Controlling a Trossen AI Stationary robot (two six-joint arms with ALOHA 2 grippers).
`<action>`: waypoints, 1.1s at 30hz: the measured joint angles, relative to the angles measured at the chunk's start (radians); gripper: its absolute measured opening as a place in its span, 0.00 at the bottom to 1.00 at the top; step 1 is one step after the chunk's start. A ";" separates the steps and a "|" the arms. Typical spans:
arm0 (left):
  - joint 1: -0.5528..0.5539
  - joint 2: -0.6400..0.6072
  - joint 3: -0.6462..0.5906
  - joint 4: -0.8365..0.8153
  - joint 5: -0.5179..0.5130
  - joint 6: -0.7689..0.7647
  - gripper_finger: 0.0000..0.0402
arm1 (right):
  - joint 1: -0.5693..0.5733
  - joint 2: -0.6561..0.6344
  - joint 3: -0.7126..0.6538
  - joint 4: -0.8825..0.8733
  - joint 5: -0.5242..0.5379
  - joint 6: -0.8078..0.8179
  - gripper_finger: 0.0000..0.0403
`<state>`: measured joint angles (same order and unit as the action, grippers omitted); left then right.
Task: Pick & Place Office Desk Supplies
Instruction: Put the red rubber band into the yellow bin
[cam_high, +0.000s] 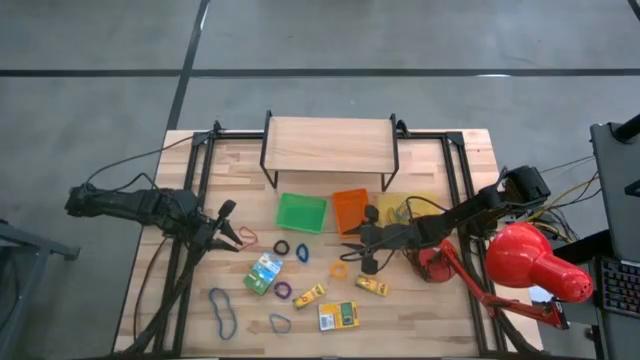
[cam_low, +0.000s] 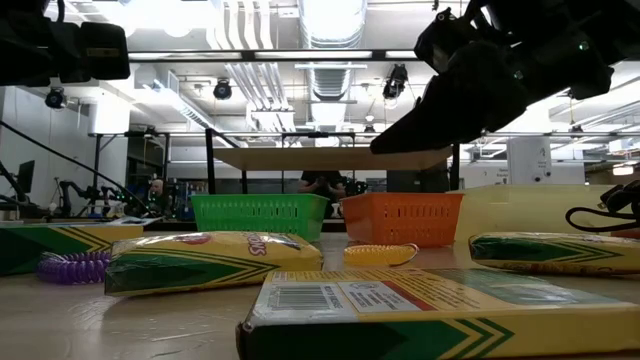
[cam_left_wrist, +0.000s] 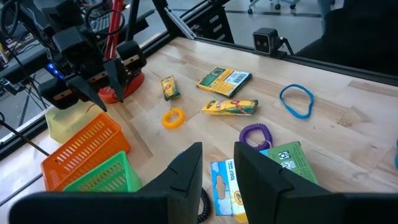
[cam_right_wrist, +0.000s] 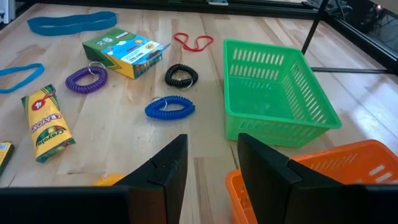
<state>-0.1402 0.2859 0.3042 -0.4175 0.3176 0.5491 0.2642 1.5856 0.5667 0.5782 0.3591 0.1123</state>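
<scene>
Right end effector (cam_high: 352, 252) above orange coil (cam_high: 339, 269)

Pale wood-plank desk (cam_high: 440, 300) w/ black metal frame, on grey concrete floor (cam_high: 100, 60) crossed by dark seam lines. Small wooden shelf (cam_high: 327, 145) on black legs at desk's far edge. Big red desk lamp (cam_high: 535, 265) at right. Beyond: open workshop, exposed ceiling ducts (cam_low: 335, 75), bright strip lights (cam_low: 330, 15), a person (cam_low: 322, 182) seated far back, another (cam_low: 153, 190) far left.
</scene>
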 joint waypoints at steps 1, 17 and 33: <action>0.000 0.000 0.000 0.000 0.000 0.000 0.24 | 0.000 0.000 0.000 0.000 0.000 0.000 0.33; 0.000 0.000 0.000 0.002 0.000 0.000 0.24 | 0.000 0.000 0.000 0.000 0.000 0.000 0.36; 0.000 0.010 0.014 0.131 -0.195 -0.301 0.24 | 0.000 0.000 0.000 0.000 0.000 0.000 0.32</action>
<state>-0.1406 0.2961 0.3178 -0.2865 0.1229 0.2483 0.2642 1.5856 0.5667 0.5781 0.3595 0.1120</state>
